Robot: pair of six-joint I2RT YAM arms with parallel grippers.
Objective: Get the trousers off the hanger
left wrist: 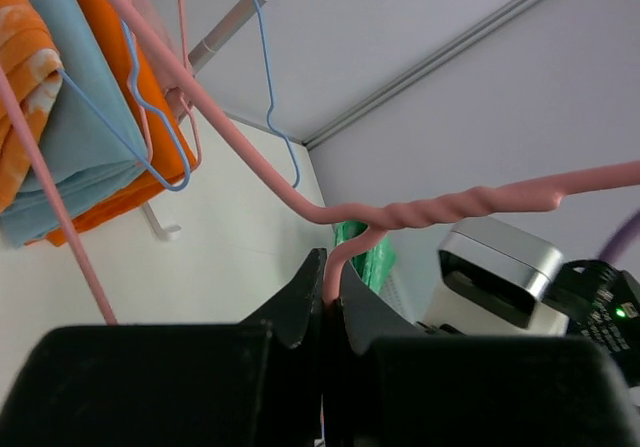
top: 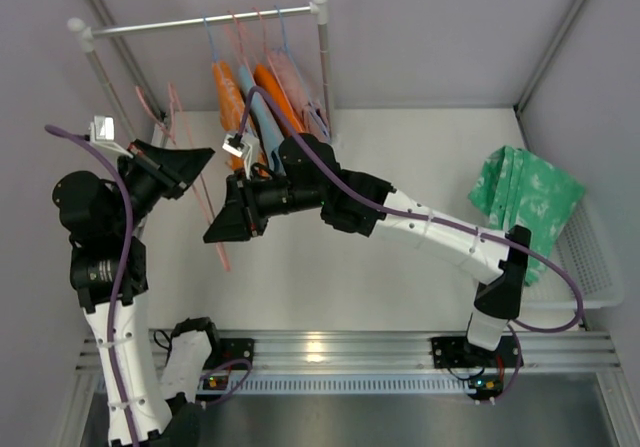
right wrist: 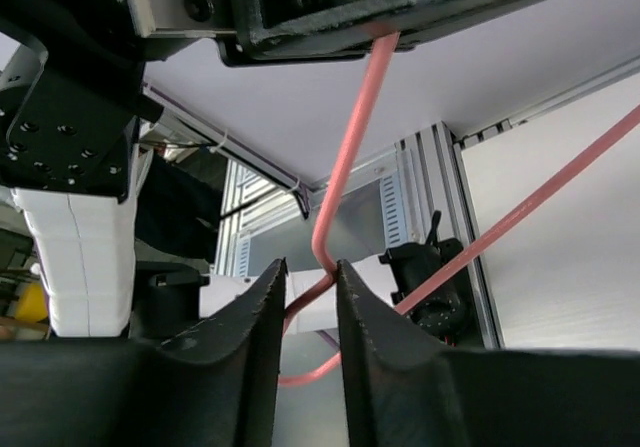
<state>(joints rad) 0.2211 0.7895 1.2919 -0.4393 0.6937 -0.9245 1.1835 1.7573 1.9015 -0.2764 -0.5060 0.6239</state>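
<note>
Trousers [top: 525, 192] lie bunched at the far right, partly on the table and partly over the rim of a white basket [top: 592, 267], well apart from both arms and already free of the hanger [top: 223, 257]. The biggest risk, I judge, is that they slide off that rim, being only half supported. Next, the hanger is clenched in the left gripper [left wrist: 328, 272] below its twisted neck, and it could bend or spring loose if the right gripper [right wrist: 310, 267] tugs against it; those jaws stand narrowly apart around the wire, not clamped. Only the top view shows the trousers whole, and only the right wrist view shows the gap beside the wire.
</note>
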